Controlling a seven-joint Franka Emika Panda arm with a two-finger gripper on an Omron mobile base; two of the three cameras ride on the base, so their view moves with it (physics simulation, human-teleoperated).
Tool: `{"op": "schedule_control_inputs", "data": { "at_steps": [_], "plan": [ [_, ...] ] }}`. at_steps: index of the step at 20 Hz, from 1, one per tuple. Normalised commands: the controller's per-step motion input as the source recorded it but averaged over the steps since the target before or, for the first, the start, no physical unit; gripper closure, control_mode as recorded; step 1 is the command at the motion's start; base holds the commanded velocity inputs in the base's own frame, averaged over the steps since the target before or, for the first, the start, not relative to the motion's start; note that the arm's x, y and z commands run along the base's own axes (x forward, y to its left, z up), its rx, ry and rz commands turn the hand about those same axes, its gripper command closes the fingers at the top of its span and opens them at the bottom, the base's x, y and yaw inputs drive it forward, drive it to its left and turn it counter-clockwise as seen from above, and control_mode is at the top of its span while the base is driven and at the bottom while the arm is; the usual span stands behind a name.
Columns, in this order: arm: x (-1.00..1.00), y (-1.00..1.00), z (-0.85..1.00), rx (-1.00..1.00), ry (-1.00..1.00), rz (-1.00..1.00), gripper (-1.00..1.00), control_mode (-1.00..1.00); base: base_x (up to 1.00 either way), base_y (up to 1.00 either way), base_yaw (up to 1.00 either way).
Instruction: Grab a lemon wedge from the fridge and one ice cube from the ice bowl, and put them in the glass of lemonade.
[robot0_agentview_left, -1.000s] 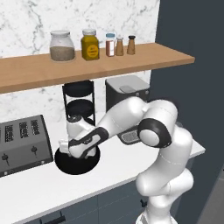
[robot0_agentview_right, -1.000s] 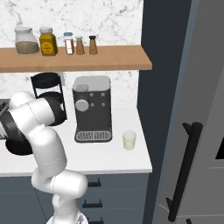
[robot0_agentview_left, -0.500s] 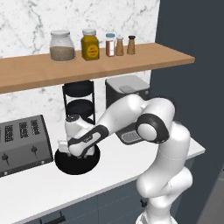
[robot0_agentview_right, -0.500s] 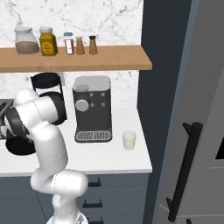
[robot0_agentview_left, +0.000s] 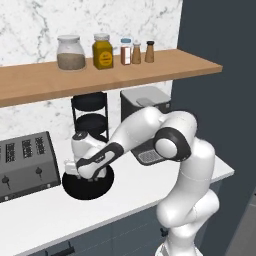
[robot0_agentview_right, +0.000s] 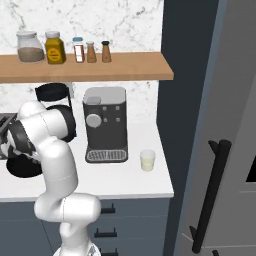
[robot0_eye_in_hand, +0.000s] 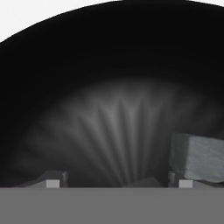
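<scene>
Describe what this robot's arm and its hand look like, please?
The arm is glossy white, built of rounded, tube-like segments joined by dark grey to black bands at the joints. No loose cables show. The gripper ends in two small dark finger tips with pale square pads. Small markings are visible.

— What is behind the counter (robot0_agentview_right: 125, 180)?
— A white marble wall (robot0_agentview_left: 35, 25) with a wooden shelf (robot0_agentview_left: 100, 75).
— And below?
— Dark blue-grey cabinets (robot0_agentview_right: 130, 225) with black handles (robot0_agentview_right: 102, 233).

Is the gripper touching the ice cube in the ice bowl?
Cannot tell. In the hand view the gripper is down inside the ice bowl, with the ice cube by one fingertip, but no gap or contact shows plainly.
</scene>
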Motion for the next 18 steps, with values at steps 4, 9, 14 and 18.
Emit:
{"op": "schedule_control_inputs", "data": {
  "at_steps": [4, 9, 14, 18],
  "plan": [
    [0.00, 0.00, -0.31, 0.00, 0.00, 0.00, 1.00, -1.00, 0.00, 0.00, 0.00],
    [0.00, 0.00, -0.21, 0.00, 0.00, 0.00, 1.00, -1.00, 0.00, 0.00, 0.00],
    [0.00, 0.00, -0.09, 0.00, 0.00, 0.00, 1.00, -1.00, 0.00, 0.00, 0.00],
    [0.00, 0.00, -0.05, 0.00, 0.00, 0.00, 1.00, -1.00, 0.00, 0.00, 0.00]
  ]
}}
